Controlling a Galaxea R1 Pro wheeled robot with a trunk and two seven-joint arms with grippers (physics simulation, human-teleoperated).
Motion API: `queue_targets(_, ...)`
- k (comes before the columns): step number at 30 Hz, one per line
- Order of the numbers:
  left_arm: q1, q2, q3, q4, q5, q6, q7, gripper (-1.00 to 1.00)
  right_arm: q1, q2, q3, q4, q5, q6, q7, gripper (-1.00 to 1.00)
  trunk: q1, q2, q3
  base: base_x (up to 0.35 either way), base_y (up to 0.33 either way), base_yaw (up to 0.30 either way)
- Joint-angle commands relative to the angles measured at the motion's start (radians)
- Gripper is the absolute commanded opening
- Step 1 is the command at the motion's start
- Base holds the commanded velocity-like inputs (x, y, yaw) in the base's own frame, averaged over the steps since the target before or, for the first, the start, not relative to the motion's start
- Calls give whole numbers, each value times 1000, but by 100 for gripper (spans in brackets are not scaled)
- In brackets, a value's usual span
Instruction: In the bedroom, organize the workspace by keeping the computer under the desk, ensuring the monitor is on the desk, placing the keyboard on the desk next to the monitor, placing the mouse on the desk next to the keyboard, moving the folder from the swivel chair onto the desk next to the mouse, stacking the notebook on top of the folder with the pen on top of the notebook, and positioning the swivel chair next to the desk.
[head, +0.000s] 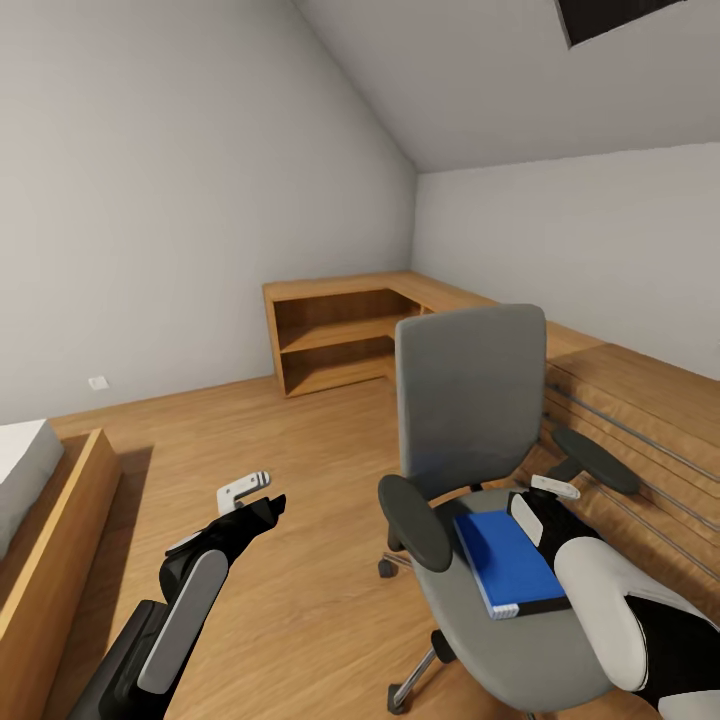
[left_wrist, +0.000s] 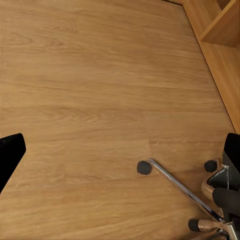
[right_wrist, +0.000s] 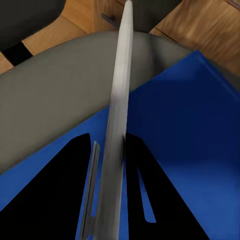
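Folder (head: 505, 560) flat on swivel chair (head: 470, 400) seat, toward backrest, right end effector (head: 545, 500) just above its far edge, jaw state not discernible, presumably lining up a lift; left end effector (head: 255, 492) parted, empty, over bare floor (left_wrist: 100, 90).

Nothing I can read here: the folder (head: 505, 558) on the chair (head: 470, 420) has a small pale patch at its near corner, but it shows me no legible text.
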Motion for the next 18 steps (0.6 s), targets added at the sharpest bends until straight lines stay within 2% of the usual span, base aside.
queue_targets(1, -1, 1, -2, -1, 10, 0, 10, 100, 0, 0, 1, -2, -7, 4, -2, -100, 0, 0, -1, 0, 0, 0)
queue_targets(7, -1, 1, -2, -1, 10, 0, 10, 100, 0, 0, 1, -1, -7, 4, -2, -100, 0, 0, -1, -63, 0, 0)
queue_targets(11, -1, 1, -2, -1, 10, 0, 10, 100, 0, 1, 1, -1, -7, 4, -2, -100, 0, 0, -1, -268, 0, 0)
queue_targets(18, -1, 1, -2, -1, 10, 0, 10, 100, 0, 3, 2, -2, -9, 4, 0, -100, -27, 49, 21, -329, 0, 0)
